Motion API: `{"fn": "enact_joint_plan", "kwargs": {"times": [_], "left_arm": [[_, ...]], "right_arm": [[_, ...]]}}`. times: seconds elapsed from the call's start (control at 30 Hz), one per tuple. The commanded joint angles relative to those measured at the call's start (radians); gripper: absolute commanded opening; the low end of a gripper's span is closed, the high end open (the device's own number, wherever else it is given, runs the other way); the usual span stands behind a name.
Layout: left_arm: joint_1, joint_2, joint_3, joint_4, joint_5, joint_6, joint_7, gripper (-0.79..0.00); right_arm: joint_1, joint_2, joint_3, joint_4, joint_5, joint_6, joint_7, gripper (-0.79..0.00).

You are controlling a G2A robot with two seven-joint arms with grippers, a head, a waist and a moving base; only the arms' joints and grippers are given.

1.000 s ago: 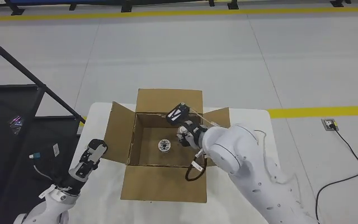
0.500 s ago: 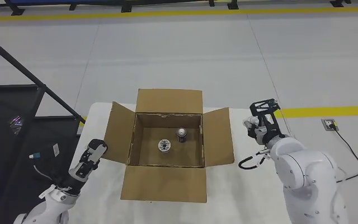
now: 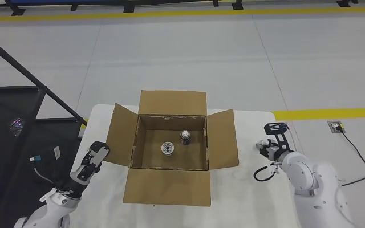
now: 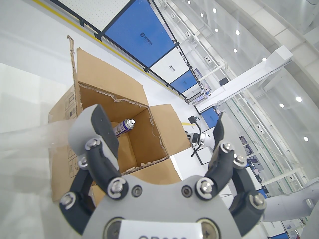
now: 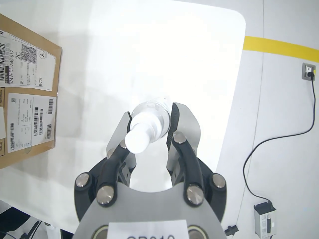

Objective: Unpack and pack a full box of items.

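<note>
Gripping a clear bottle (image 5: pixel 149 121) with a white cap, the right end effector (image 5: pixel 150 115) is closed on the bottle's sides over the right part of the bench (image 3: pixel 251 188). It is right of the open cardboard box (image 3: pixel 173 102) and apart from its right flap. The box sits mid-bench with its flaps spread. Inside it a spray can (image 3: pixel 185 137) stands by the far wall, with a round-topped item (image 3: pixel 167 148) just left of it and nearer. The left end effector (image 4: pixel 159 118) is spread wide and empty, beside the box's left flap at the bench's near left.
</note>
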Motion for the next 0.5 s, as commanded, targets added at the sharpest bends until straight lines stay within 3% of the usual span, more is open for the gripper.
{"fn": "enact_joint_plan", "kwargs": {"times": [0.0,0.1,0.13,0.23,0.37,0.47], "left_arm": [[0.0,0.0,0.0,0.0,0.0,0.0,0.0,0.0],[0.0,0.0,0.0,0.0,0.0,0.0,0.0,0.0],[0.0,0.0,0.0,0.0,0.0,0.0,0.0,0.0],[0.0,0.0,0.0,0.0,0.0,0.0,0.0,0.0],[0.0,0.0,0.0,0.0,0.0,0.0,0.0,0.0],[0.0,0.0,0.0,0.0,0.0,0.0,0.0,0.0]], "right_arm": [[0.005,0.002,0.004,0.023,0.015,-0.01,-0.006,-0.597],[0.006,0.006,0.007,0.045,0.03,-0.021,-0.013,-0.409],[0.008,0.007,0.006,0.05,0.033,-0.022,-0.011,-0.397],[0.012,0.011,0.003,0.059,0.042,-0.027,-0.006,-0.092],[0.016,0.015,-0.002,0.063,0.05,-0.031,0.002,0.0],[0.017,0.018,-0.005,0.049,0.051,-0.026,0.006,0.0]]}}
